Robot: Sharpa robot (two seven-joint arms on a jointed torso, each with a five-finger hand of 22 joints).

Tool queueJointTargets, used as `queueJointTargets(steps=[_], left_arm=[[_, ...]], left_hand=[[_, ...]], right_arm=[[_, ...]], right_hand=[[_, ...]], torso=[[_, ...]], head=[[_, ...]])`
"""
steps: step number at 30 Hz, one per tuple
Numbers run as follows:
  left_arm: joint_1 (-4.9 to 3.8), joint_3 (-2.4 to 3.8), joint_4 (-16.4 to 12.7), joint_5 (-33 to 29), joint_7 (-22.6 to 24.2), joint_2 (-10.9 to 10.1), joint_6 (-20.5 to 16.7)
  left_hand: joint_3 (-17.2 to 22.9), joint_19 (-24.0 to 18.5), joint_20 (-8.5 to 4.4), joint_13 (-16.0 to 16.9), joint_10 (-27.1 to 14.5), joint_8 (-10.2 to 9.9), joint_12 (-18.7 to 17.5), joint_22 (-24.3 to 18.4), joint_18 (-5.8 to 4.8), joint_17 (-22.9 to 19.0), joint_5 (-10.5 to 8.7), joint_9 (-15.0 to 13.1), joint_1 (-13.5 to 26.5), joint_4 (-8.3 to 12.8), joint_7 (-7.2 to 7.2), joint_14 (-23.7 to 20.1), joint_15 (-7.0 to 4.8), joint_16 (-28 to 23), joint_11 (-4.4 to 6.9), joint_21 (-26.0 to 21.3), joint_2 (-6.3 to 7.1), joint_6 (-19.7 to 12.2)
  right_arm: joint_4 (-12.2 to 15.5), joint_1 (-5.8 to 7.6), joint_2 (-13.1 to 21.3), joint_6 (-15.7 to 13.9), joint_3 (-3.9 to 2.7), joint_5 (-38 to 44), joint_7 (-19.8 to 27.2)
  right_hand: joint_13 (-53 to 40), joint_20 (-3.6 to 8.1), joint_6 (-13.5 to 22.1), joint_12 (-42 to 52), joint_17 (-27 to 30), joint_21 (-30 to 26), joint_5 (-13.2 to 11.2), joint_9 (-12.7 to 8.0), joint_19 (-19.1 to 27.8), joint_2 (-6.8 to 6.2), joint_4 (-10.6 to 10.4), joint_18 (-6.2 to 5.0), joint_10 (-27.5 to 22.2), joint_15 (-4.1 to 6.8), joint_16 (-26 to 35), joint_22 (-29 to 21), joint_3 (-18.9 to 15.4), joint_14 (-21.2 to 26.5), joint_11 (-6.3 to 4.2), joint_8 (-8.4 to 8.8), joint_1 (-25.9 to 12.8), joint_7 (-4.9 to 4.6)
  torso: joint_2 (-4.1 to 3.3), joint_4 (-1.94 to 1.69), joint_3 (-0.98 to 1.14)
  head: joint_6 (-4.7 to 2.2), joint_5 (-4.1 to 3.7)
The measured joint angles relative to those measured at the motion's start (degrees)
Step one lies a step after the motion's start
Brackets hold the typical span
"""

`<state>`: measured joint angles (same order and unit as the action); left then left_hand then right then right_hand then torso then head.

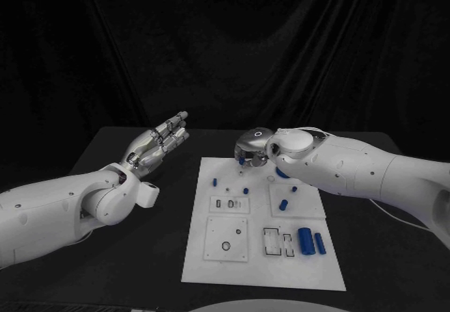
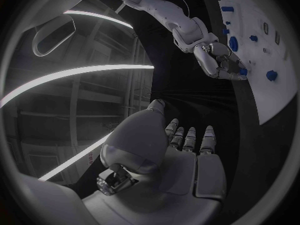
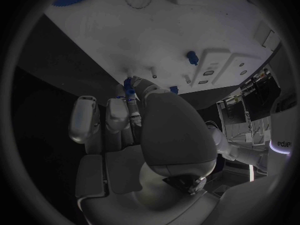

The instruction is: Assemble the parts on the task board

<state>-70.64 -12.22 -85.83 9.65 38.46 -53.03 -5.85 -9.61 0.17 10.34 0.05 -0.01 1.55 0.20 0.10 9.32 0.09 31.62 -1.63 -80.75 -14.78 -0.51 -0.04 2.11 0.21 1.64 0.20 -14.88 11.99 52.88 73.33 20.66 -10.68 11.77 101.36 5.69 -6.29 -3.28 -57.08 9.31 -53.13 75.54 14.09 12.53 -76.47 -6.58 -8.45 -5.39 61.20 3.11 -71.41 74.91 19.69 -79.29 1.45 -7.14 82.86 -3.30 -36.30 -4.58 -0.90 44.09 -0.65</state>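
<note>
Fingers (image 3: pixel 132 92) of the right hand (image 1: pixel 255 148) are pinched, apparently, on a small blue part (image 3: pixel 128 85) at the task board's (image 1: pixel 225 266) far edge; careful alignment is needed. Left hand (image 1: pixel 157 144) is held open, well apart.

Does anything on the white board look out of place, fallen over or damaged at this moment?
Nothing stands out. The task board lies flat and looks undamaged, the blue parts sit on it, none off it. The right hand pinches a small blue part at the far edge; the left hand hovers open beside the board.

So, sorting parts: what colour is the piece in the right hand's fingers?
Blue piece, best in the right wrist view.
</note>
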Motion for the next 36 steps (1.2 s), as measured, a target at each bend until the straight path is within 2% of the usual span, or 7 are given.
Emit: queueJointTargets(steps=[4,21,36], left_arm=[[0.00,0.00,0.1,0.0,0.0,0.2,0.0],[-0.01,0.00,0.5,0.0,-0.1,0.5,0.2],[-0.01,0.00,0.6,0.0,-0.1,0.6,0.3]], left_hand=[[0.0,0.0,0.00,0.0,0.0,0.0,0.0,0.0,0.00,0.0,0.06,0.0,0.0,0.0,-0.21,0.1,0.36,0.0,0.00,0.0,0.00,0.2],[0.0,0.0,0.41,0.0,0.2,0.0,0.0,0.0,-0.01,0.0,0.05,0.0,0.0,0.0,-0.21,0.1,0.36,0.0,-0.16,0.0,0.00,0.2],[0.0,0.0,0.40,0.0,-0.1,0.0,0.0,0.0,0.00,0.0,0.05,0.0,-0.2,0.0,-0.34,0.1,0.35,0.0,-0.37,0.0,0.22,0.3]], right_arm=[[-0.1,0.00,0.1,0.2,0.01,0.0,0.0],[-0.1,-0.01,0.5,0.5,0.00,0.0,-0.1],[-0.8,-0.46,0.1,0.6,-0.11,-0.1,-0.1]], right_hand=[[0.0,0.00,0.0,0.0,0.1,0.0,0.0,0.1,0.0,0.00,0.0,0.00,0.0,-0.20,0.0,0.0,0.0,0.2,0.00,0.00,0.0,0.00],[0.2,0.00,0.2,-0.2,0.2,0.0,0.3,0.1,0.0,0.00,0.0,0.00,0.0,-0.20,0.0,0.0,0.3,0.2,0.00,0.32,0.0,0.20],[0.2,0.00,0.4,-0.5,0.2,0.0,0.3,0.1,0.0,0.00,0.0,0.00,0.0,-0.20,0.0,0.0,0.3,0.2,0.00,0.46,0.0,0.19]], torso=[[0.07,0.00,-0.03],[0.10,-0.04,-0.15],[0.21,-0.01,-0.19]], head=[[0.18,0.00],[0.32,-0.12],[0.88,0.04]])
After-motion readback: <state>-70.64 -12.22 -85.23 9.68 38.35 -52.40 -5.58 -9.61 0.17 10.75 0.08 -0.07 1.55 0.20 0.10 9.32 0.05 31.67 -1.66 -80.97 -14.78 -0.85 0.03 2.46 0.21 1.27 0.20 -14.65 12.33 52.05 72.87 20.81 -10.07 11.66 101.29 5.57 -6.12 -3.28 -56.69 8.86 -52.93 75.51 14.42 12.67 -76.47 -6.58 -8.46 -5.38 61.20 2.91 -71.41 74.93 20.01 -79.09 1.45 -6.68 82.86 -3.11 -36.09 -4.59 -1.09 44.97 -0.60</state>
